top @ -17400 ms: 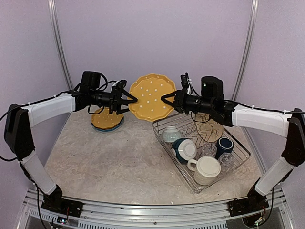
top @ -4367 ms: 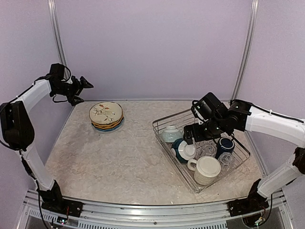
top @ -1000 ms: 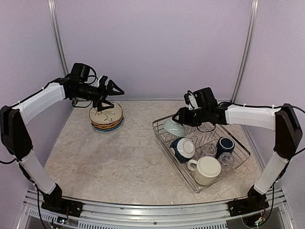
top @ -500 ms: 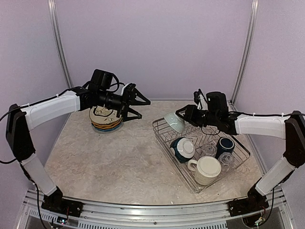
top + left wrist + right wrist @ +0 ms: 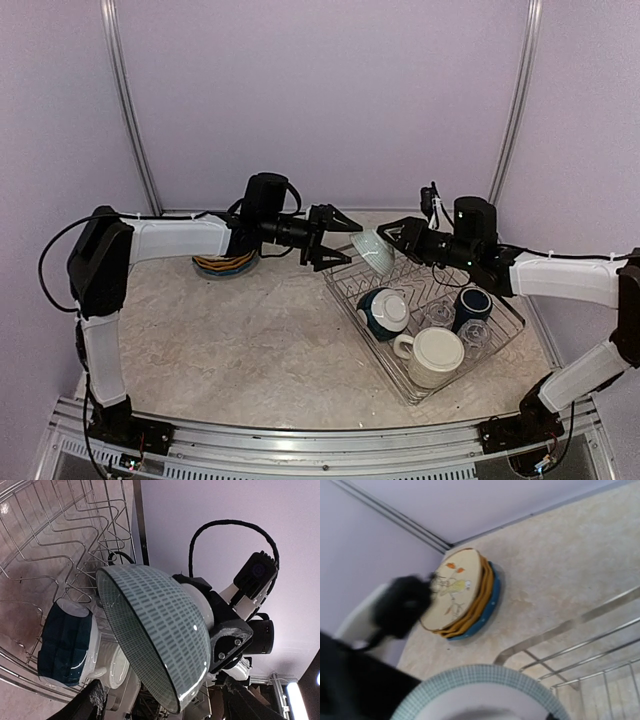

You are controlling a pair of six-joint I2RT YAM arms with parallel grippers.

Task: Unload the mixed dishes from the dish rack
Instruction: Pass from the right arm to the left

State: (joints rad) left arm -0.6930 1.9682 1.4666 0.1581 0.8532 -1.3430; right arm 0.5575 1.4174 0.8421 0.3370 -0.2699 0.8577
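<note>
My right gripper (image 5: 394, 238) is shut on the foot of a pale bowl (image 5: 372, 251) with a fine check pattern, holding it tilted in the air over the far left corner of the dish rack (image 5: 420, 280). My left gripper (image 5: 349, 243) reaches in from the left, open, its fingers on either side of the bowl's (image 5: 155, 635) rim. In the rack lie a dark-blue bowl (image 5: 385, 312), a large cream mug (image 5: 432, 355), a navy mug (image 5: 470, 303) and clear glasses (image 5: 437, 315). The right wrist view shows the bowl's rim (image 5: 480, 687); it hides the right fingers.
A stack of plates (image 5: 225, 263), cream floral on top of orange and blue ones (image 5: 462, 595), sits on the marbled table at the back left. The rack's wire slots (image 5: 60, 530) lie under the bowl. Purple walls with metal posts close in the back.
My left arm has swung right, from above the plate stack to the bowl, and its jaws have narrowed a little. My right gripper has lifted the bowl slightly and tipped it toward the left.
</note>
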